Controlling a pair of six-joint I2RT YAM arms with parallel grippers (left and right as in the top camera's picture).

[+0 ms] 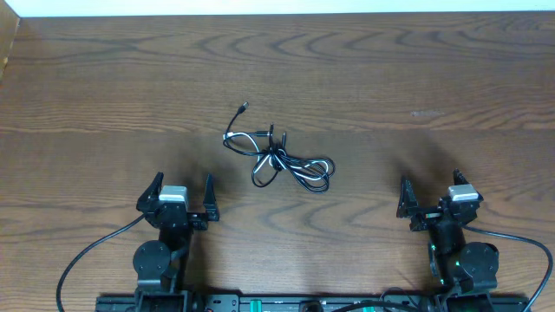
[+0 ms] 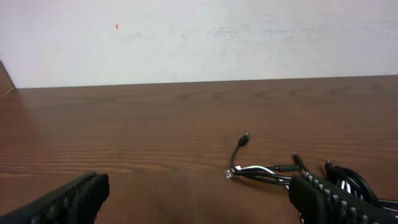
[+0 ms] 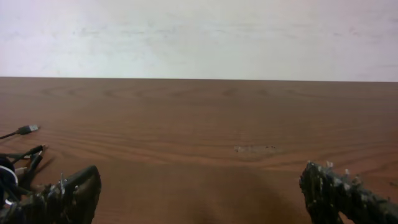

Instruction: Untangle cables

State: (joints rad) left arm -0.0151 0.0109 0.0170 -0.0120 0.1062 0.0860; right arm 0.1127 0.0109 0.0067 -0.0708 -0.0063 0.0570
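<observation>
Cables (image 1: 277, 161) lie in one loose tangle on the table (image 1: 390, 69). Seen from overhead, they are ahead of both tools and between them, nearer the left tool (image 1: 183, 180) than the right tool (image 1: 430, 184). One free end with a small plug (image 1: 244, 107) trails out of the knot on the side away from the tools. Both tools have their jaws spread wide with nothing between them, and neither touches the cables.

From the left wrist, the left tool (image 2: 199, 183) shows its two ribbed fingers (image 2: 68, 199) low at either edge, wide apart, with bare table between. The tangle sits ahead and to the right, partly hidden behind the right-hand finger. A black cable (image 2: 239, 151) curves up out of it to the plug (image 2: 246, 137), and a white cable (image 2: 252, 168) runs along the table just below.

From the right wrist, the right tool (image 3: 200, 171) is likewise agape and holds nothing. The cables (image 3: 18, 163) appear only at the far left, just ahead of the left-hand finger (image 3: 71, 193) and cut off by the frame edge. The plug (image 3: 26, 129) lies farther out ahead.
</observation>
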